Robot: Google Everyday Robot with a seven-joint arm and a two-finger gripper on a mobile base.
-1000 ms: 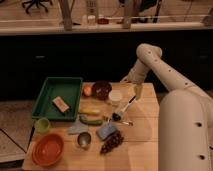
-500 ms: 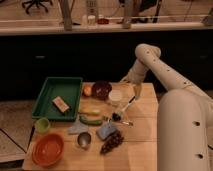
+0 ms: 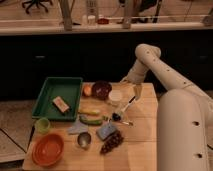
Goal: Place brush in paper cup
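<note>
Though the end effector (image 3: 136, 93) hangs by the paper cup (image 3: 115, 96) and brush (image 3: 125, 107) — its grip cannot be told.

the paper cup (image 3: 115, 95), small, round and cream-white, stands upright on the surface (image 3: 135, 150). the brush (image 3: 125, 107) slants just right of it, with its dark rounded head low near the cup's base and its thin pale handle rising toward the end effector (image 3: 136, 91), which hangs right of the cup.
</note>
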